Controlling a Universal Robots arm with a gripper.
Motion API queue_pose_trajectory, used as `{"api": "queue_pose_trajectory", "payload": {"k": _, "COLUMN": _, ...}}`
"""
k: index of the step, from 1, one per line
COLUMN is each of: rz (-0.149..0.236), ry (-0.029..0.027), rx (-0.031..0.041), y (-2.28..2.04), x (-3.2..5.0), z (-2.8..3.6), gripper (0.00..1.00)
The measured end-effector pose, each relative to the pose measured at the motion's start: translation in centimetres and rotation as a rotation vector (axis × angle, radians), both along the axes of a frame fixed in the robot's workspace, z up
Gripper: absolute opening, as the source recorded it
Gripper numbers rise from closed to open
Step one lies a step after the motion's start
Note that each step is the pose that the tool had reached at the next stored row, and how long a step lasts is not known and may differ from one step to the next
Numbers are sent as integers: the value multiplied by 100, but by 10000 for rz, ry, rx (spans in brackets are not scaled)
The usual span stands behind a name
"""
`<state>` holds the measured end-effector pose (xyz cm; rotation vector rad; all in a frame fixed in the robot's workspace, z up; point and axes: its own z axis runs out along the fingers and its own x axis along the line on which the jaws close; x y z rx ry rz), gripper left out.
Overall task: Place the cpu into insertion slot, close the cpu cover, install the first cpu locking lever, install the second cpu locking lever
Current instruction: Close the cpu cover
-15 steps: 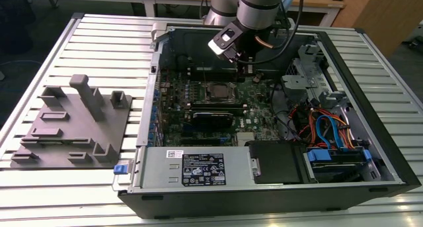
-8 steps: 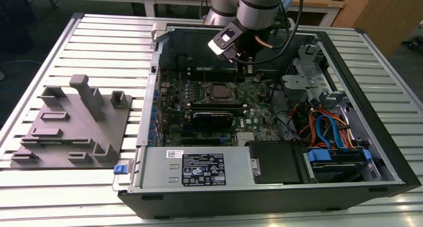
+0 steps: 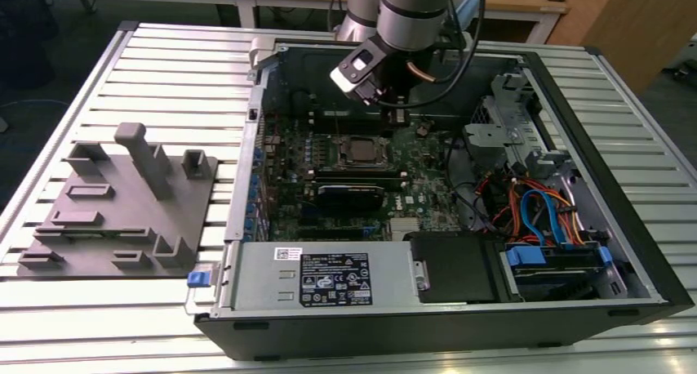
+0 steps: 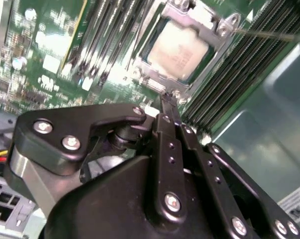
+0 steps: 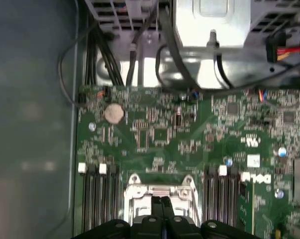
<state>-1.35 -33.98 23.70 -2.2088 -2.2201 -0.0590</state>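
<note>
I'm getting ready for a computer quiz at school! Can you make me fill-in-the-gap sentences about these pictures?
1. The circuit board is coloured ___.
2. The cpu is shaped like a ___.
3. The grey tray lies on the exterior view's ___ of the computer case.
Missing words: green, square, left.

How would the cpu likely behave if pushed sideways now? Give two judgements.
The cpu probably would not slide: it sits flat, framed by the cpu cover. Its smooth metal top looks slippery, likely offering little grip.
</note>
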Motion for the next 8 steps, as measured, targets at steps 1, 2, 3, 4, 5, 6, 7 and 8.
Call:
{"api": "queue_pose_trajectory", "payload": {"k": 1, "rz": 0, "ry": 0, "rx": 0, "y": 0, "x": -30, "z": -8, "gripper": 11}}
{"api": "queue_pose_trajectory", "payload": {"k": 2, "rz": 0, "ry": 0, "rx": 0, "y": 0, "x": -53, "z": -17, "gripper": 11}}
{"api": "queue_pose_trajectory", "payload": {"k": 3, "rz": -1, "ry": 3, "rx": 1, "y": 0, "x": -66, "z": -23, "gripper": 11}}
{"api": "queue_pose_trajectory", "payload": {"k": 4, "rz": -1, "ry": 11, "rx": 0, "y": 0, "x": -70, "z": -30, "gripper": 11}}
{"api": "queue_pose_trajectory", "payload": {"k": 5, "rz": 0, "ry": 20, "rx": 0, "y": 0, "x": -74, "z": -37, "gripper": 11}}
{"api": "queue_pose_trajectory", "payload": {"k": 6, "rz": 2, "ry": 31, "rx": 1, "y": 0, "x": -77, "z": -44, "gripper": 11}}
{"api": "queue_pose_trajectory", "payload": {"k": 7, "rz": 10, "ry": 50, "rx": 1, "y": 0, "x": -79, "z": -52, "gripper": 11}}
{"api": "queue_pose_trajectory", "payload": {"k": 8, "rz": 22, "ry": 76, "rx": 0, "y": 0, "x": -82, "z": -60, "gripper": 11}}
